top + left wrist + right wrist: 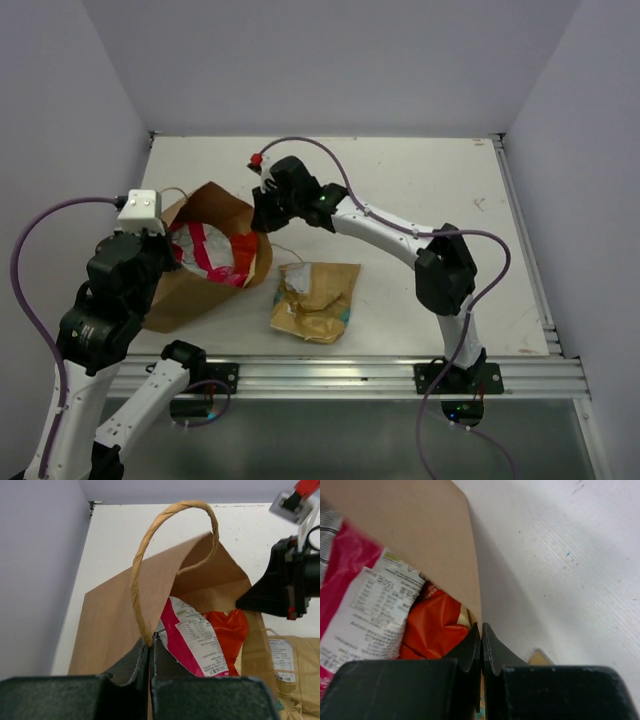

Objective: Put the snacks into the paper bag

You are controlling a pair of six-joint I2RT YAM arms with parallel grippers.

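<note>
The brown paper bag is held up by its rim, tilted, on the table's left, its mouth facing right. Inside it are the magenta packet with white panels and an orange-red packet; they also show in the left wrist view, magenta and orange-red. My left gripper is shut on the bag's left rim by the twine handle. My right gripper is shut on the bag's right rim. The tan packet lies flat on the table outside the bag.
The table's metal rail runs along the near edge. White walls close the back and sides. The right arm reaches across the table's middle to the bag's rim.
</note>
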